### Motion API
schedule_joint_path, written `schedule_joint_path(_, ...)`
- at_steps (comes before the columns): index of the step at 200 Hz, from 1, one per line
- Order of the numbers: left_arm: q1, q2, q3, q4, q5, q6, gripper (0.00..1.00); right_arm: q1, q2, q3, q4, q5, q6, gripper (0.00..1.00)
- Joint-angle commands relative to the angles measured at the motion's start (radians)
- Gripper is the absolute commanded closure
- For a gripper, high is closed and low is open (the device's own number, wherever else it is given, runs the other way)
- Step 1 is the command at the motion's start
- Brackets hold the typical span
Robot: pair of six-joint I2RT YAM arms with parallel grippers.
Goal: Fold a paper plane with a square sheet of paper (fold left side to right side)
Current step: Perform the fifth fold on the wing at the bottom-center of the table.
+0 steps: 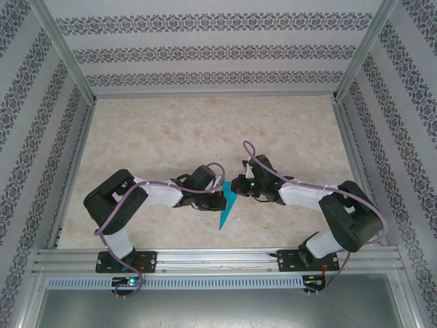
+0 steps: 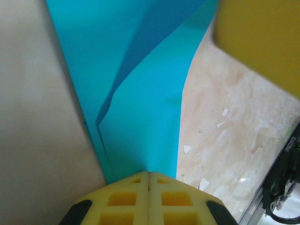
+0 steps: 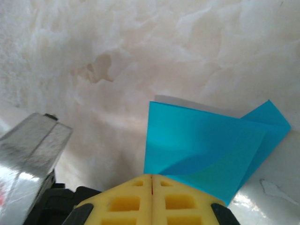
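The square sheet of paper is folded into a narrow turquoise paper plane [image 1: 226, 205] that lies flat on the table between the two arms, its point toward the near edge. My left gripper [image 1: 220, 199] is shut, and its yellow fingertips [image 2: 140, 180] rest on the plane's layered wing [image 2: 140, 122]. My right gripper [image 1: 236, 186] is also shut, its fingertips [image 3: 161, 183] down at the edge of the plane's wide end [image 3: 201, 140]. No paper shows between either pair of jaws. A blurred yellow finger of the right gripper [image 2: 258, 37] hangs over the paper in the left wrist view.
The marbled beige tabletop [image 1: 205, 130] stretches away behind the arms, boxed in by patterned walls [image 1: 205, 48]. A metal rail [image 1: 218, 260] runs along the near edge. A grey metal part of the left arm [image 3: 30, 150] stands close to the right gripper.
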Motion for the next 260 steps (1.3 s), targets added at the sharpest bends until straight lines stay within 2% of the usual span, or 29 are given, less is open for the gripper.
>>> schedule_joint_path(1,-0.007,0.042,-0.045,-0.165,-0.139,0.040,1.00,-0.004,0.042,0.033,0.002,-0.005,-0.032,1.00)
schedule_joint_path(93,-0.007,0.064,-0.055,-0.197,-0.157,0.057,1.00,-0.093,0.186,0.060,0.026,-0.036,-0.087,1.00)
schedule_joint_path(260,-0.007,0.082,-0.086,-0.189,-0.172,0.055,1.00,-0.260,0.256,0.121,0.014,-0.097,-0.135,1.00)
